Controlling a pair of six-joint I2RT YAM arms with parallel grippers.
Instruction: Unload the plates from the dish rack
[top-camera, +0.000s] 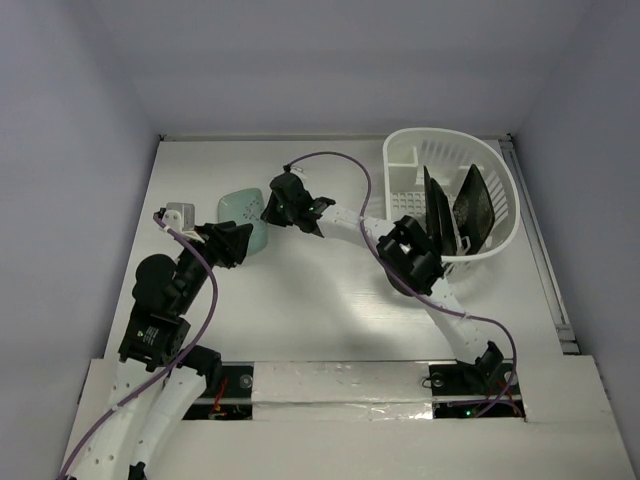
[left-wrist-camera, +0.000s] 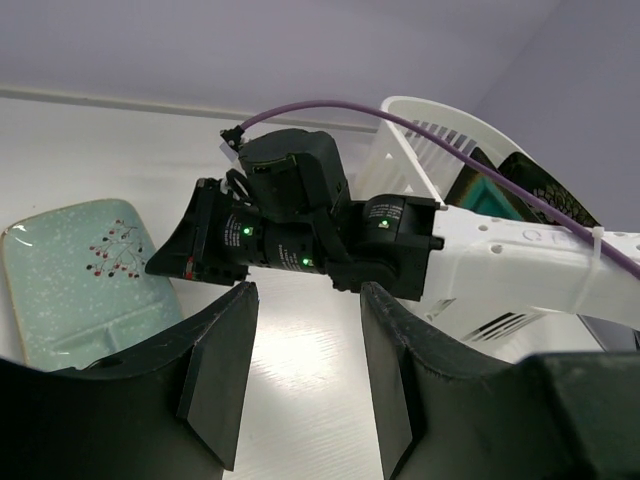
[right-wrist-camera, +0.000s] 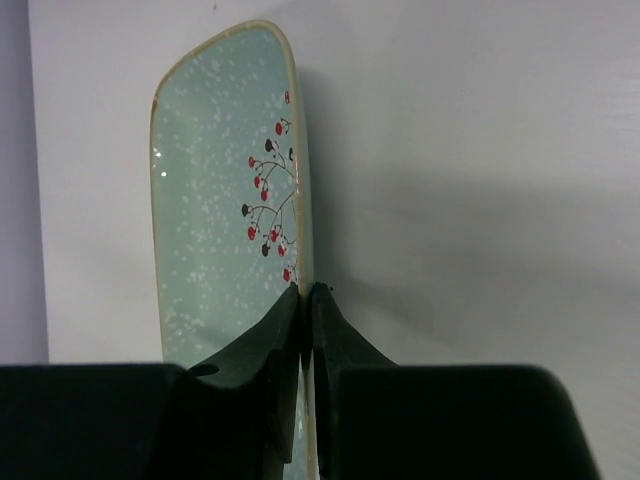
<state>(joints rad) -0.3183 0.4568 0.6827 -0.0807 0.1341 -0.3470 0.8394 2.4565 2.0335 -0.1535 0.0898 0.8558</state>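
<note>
White tabletop (top-camera: 330, 300) under pale walls, and the action is on the left side. The small pale mint-green rounded-rectangular plate (top-camera: 238, 208) is down at table level, face up, its red-berry twig print showing; whether it touches the surface I can't tell. The right gripper (right-wrist-camera: 305, 295) reaches in from the right with its fingers pressed together on the plate's right-hand rim, a thin pinch on the edge, and the plate stretches away from the fingertips toward the left. From above, its long axis seems to run roughly far-to-near with a slight slant.

The left gripper (left-wrist-camera: 305, 340) sits just near of the plate, fingers spread wide with nothing between them, pointed far across the table at the right gripper's black body. The plate's near corner is hidden behind its left finger.

Over on the far right, well apart, the white plastic oval dish rack (top-camera: 500, 180) holds two dark square plates (top-camera: 474, 208) standing on edge, one showing a teal face.
</note>
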